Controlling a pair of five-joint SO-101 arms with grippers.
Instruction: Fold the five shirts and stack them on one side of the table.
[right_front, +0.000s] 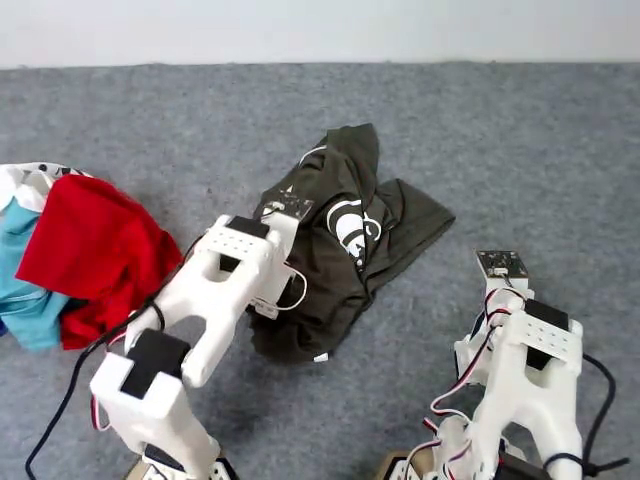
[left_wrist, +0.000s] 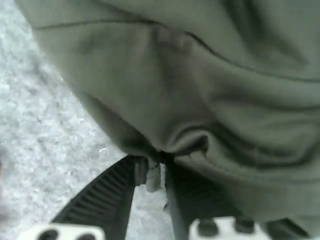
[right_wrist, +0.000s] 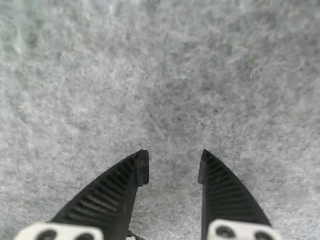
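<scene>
- Left jaws pinch a fold of the dark green shirt (right_front: 400, 225), crumpled in the middle of the worktop (right_front: 540, 140).
- Right jaws stand apart, empty.
- Soft, light, limp (it will sag): we'd grip hems or shoulders.

Bright, even overhead light casts only soft shadows.

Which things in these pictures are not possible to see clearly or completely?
1. High view: the left edge cuts the teal shirt and white shirt, and the red shirt covers them; their number is unclear.
2. High view: the left arm and folds hide part of the white print on the dark green shirt.
</scene>
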